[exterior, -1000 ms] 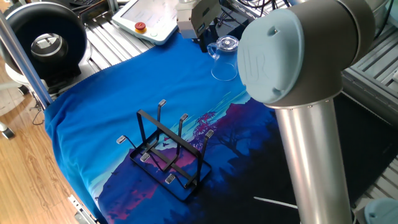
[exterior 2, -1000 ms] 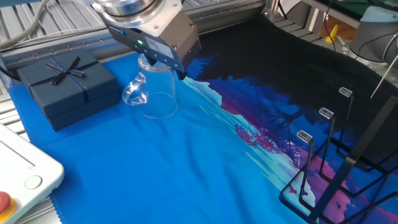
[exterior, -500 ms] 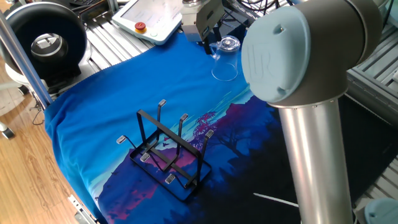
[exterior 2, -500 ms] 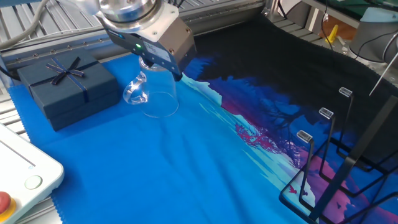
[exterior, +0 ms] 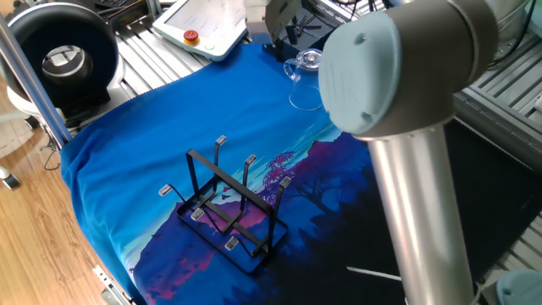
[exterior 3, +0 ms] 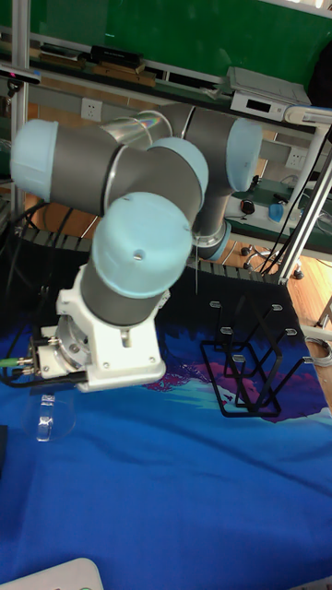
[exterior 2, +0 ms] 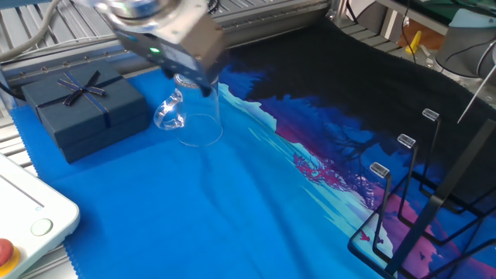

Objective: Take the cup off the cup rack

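1. On the blue part of the printed cloth [exterior: 127,152], in one fixed view, the cup [exterior: 306,78] stands upside down with its thick base on top and its handle to the left. It is far from the cup rack [exterior: 227,207], which stands empty near the front edge of the cloth. The gripper [exterior: 284,19] is just above and behind the cup; its fingers are dark against the dark box behind them, so I cannot tell if they are spread or pressed together. The big grey arm [exterior: 406,127] fills the right side. A white pendant [exterior: 203,24] with a red button lies at the top.

2. In the other fixed view, the gripper [exterior 2: 190,81] is blurred and sits right over the base of the cup [exterior 2: 190,116]. The mouth of the cup rests on the cloth [exterior 2: 194,217]. Whether the fingers touch the glass, I cannot tell. A dark gift box [exterior 2: 81,108] with a ribbon is just beside the cup. The cup rack [exterior 2: 418,209] is well apart, at the right edge.

3. In the tall fixed view, the cup [exterior 3: 46,413] is at the left edge, on the cloth [exterior 3: 184,498], under the wrist of the arm [exterior 3: 129,267]. The fingers are hidden here. The cup rack [exterior 3: 254,364] stands to the right.
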Controlling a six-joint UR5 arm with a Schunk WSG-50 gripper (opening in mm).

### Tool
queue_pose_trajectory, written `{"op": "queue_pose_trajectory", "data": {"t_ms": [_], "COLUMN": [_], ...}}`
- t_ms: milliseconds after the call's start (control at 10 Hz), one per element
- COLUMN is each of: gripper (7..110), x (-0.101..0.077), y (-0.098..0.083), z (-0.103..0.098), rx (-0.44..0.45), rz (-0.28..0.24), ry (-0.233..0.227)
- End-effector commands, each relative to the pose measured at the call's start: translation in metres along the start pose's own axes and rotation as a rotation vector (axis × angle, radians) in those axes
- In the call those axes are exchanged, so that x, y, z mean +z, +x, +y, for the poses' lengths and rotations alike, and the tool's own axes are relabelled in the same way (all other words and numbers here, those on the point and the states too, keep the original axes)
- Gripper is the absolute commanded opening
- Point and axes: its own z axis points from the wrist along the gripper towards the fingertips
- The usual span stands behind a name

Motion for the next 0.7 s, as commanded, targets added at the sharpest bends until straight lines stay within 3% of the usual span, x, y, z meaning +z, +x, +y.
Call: {"op": "queue_pose_trajectory", "data": {"t_ms": [0,200,300,400,500,600], "gripper": [44,44,44,44,22,22], "x": [-0.017,-0.016,-0.01,-0.01,-0.011,-0.013], "y": [-0.034,-0.041,-0.043,-0.051,-0.051,-0.052], "z": [-0.008,-0.004,-0.023,-0.033,-0.039,-0.042], "rx": [0.051,0.123,0.138,0.145,0.167,0.188], "rz": [-0.101,-0.106,-0.108,-0.129,-0.121,-0.118], "ry": [-0.12,-0.149,-0.077,-0.045,-0.022,-0.007]}}
